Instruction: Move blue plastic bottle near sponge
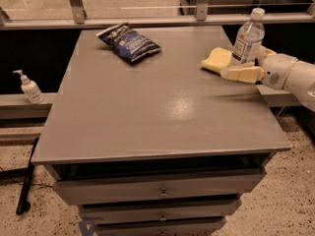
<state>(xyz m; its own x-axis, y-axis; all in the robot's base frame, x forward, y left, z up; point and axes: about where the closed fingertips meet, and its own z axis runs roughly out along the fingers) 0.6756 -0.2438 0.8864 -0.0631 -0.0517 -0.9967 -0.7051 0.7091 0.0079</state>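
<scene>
Beside sponge (216,59), gripper (243,64) releases bottle (247,36); upright, cap up.

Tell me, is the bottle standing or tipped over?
Upright: the bottle has its cap on top, beside the sponge, with the gripper at its base.
</scene>
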